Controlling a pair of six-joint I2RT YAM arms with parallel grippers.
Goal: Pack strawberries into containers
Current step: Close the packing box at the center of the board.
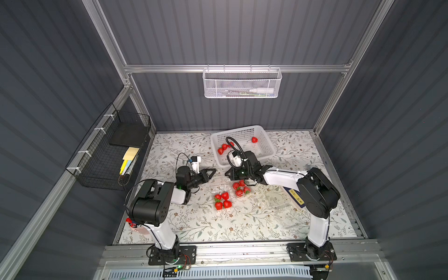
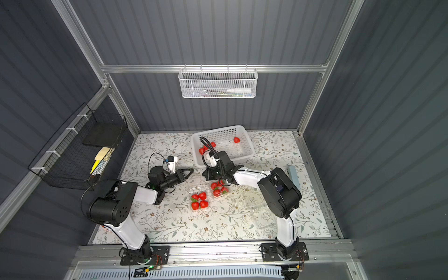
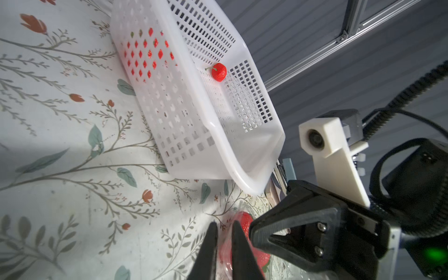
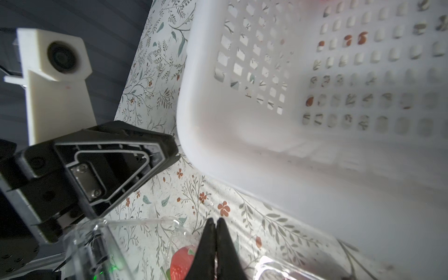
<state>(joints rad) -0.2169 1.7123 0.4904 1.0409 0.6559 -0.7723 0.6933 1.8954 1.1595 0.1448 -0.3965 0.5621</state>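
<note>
In both top views two clear containers hold strawberries: one [image 1: 222, 200] [image 2: 199, 200] with several berries, the other [image 1: 241, 188] [image 2: 219, 188] under my right gripper [image 1: 228, 173] [image 4: 215, 220]. Its fingertips touch: shut, just above that container's rim, a strawberry [image 4: 184, 261] beside them. My left gripper [image 1: 213, 171] [image 3: 224, 224] faces it, with only a slit between its tips and nothing gripped. A third container [image 1: 278, 203] lies empty to the right. More strawberries [image 1: 224, 147] lie in the white basket [image 1: 266, 145], one alone [image 3: 219, 72].
The white basket's wall [image 4: 218, 135] stands close behind both grippers. A dark booklet [image 1: 294, 195] lies under the right arm. A black wire basket [image 1: 109, 155] hangs on the left wall, a white mesh basket [image 1: 241, 83] on the back wall.
</note>
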